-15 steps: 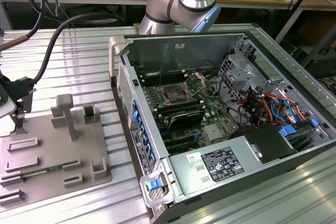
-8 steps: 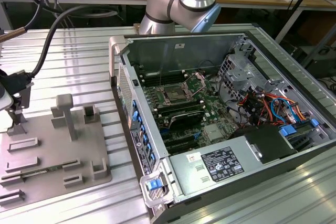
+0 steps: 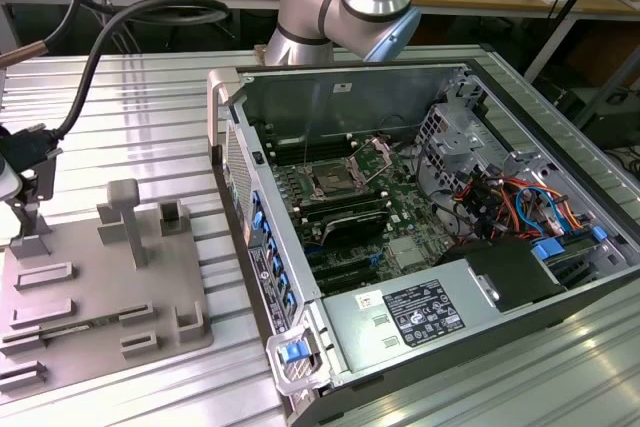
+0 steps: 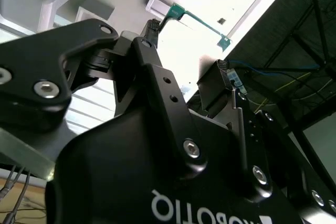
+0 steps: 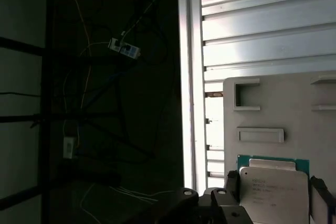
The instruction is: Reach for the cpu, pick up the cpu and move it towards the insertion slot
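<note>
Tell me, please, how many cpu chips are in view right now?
1: the cpu is over the grey tray in the first wrist view, silvery top up. Another could be hidden inside the computer case.

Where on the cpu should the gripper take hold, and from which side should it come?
Probably best: grip the cpu by two opposite thin edges, coming straight down from above. It is a thin flat square, silvery top facing up over the grey tray, so only its narrow sides offer a hold.

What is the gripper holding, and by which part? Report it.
The cpu. The gripper holds the cpu across two opposite side edges at the grey tray.
</note>
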